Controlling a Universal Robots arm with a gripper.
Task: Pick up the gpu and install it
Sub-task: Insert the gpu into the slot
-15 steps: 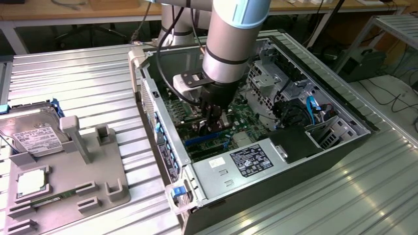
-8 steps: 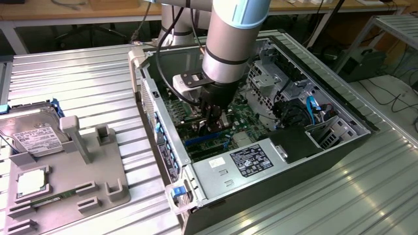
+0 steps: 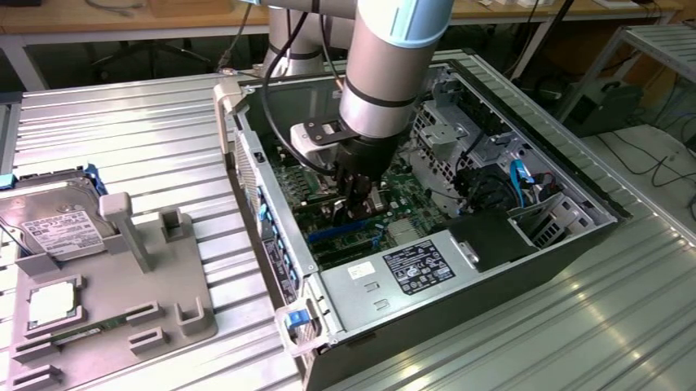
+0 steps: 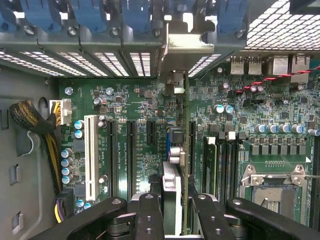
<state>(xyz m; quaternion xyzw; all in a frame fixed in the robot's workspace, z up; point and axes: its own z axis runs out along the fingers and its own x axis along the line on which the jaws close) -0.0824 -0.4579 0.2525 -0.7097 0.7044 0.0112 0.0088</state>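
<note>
I see the arm (image 3: 381, 81) pointing straight down into the case (image 3: 285, 106), gripper (image 3: 354, 195) clamped on the gpu (image 4: 171, 185) over the motherboard (image 4: 135, 100).

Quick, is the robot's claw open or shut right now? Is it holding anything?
The gripper: closed, holding the gpu edge-on above the green board inside the computer case.

From high and apart, the exterior view looked down into the open case (image 3: 568, 173); the wrist view closely faced the same motherboard (image 4: 135, 100).
</note>
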